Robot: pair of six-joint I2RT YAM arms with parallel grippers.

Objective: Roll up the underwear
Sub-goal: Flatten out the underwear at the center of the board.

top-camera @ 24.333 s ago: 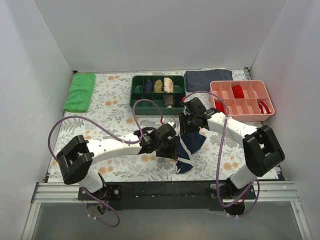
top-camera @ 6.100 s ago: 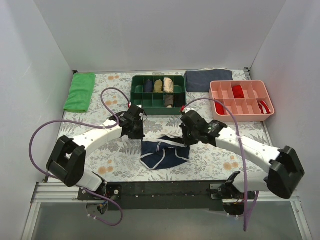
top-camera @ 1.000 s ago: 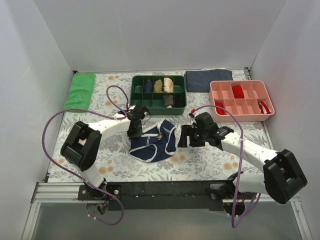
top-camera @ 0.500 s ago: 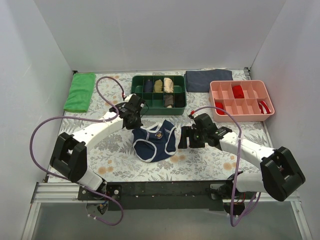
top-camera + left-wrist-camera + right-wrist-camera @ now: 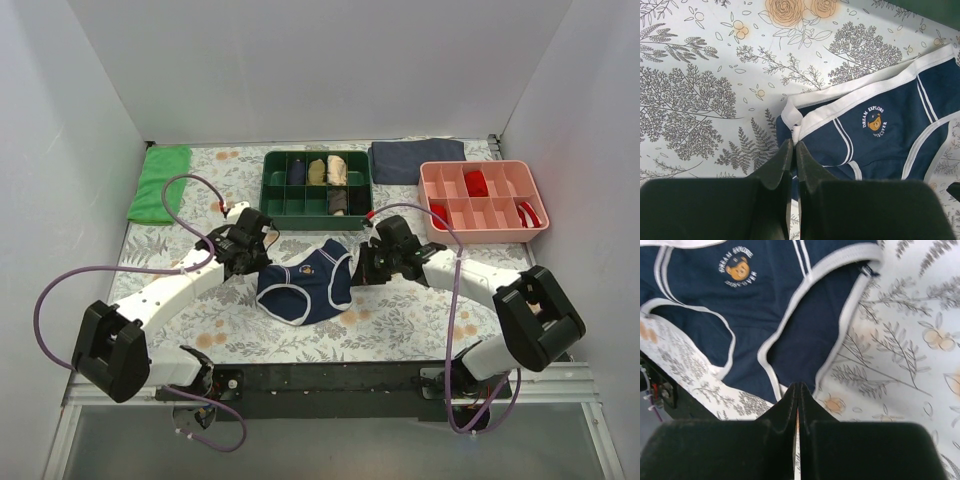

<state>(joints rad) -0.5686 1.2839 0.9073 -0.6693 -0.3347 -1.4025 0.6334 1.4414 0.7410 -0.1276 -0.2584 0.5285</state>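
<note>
The underwear (image 5: pixel 305 285) lay flat before the green tray (image 5: pixel 310 221), waistband toward it, stretched sideways. Left tool (image 5: pixel 792 146) and right tool (image 5: pixel 798 386) were pinched shut.

We see the left arm (image 5: pixel 180 285) and the right arm (image 5: pixel 465 270) built of smooth white links joined by chunky black housings. A thin purple cable (image 5: pixel 120 268) loops along each arm. From the wrist cameras, our jaws are matte black wedges tapering to narrow tips.
</note>
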